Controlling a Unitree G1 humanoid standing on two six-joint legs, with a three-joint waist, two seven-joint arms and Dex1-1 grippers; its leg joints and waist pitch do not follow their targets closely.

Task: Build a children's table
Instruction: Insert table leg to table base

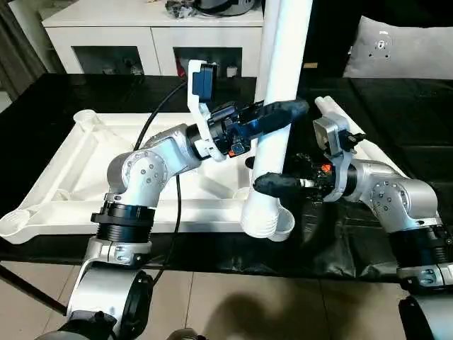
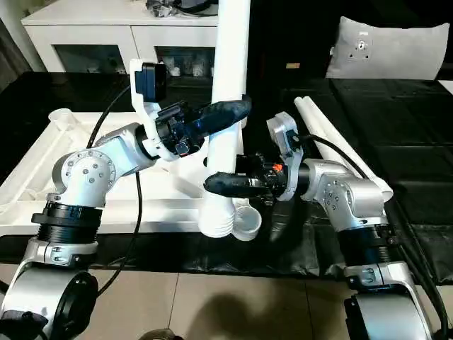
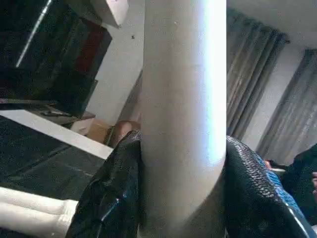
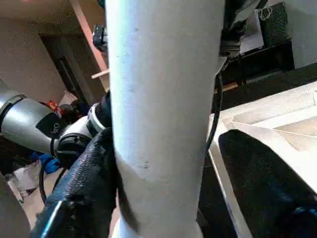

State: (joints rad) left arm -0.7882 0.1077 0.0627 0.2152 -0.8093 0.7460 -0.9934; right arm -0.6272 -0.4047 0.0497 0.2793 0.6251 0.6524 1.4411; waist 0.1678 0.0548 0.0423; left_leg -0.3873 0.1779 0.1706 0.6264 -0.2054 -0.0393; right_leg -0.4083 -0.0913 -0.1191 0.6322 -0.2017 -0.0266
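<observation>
The children's table top (image 1: 85, 177) lies upside down on a black table, its ribbed underside facing up. One white leg (image 1: 279, 85) stands nearly upright at the near right corner. Its ribbed lower end (image 1: 260, 223) sits just beside the round corner socket (image 1: 284, 225). My left gripper (image 1: 291, 108) is shut on the leg's middle, and in the left wrist view both fingers (image 3: 114, 198) press against the tube. Lower down, my right gripper (image 1: 263, 176) is open around the leg. There one finger (image 4: 94, 178) touches it and the other (image 4: 257, 173) stands apart.
Two spare legs (image 2: 333, 131) lie side by side on the black table behind my right arm. A white cabinet with glass doors (image 1: 141, 42) stands at the back, a grey cushion (image 1: 403, 49) at the back right. The table's front edge (image 1: 212, 265) runs just below the top.
</observation>
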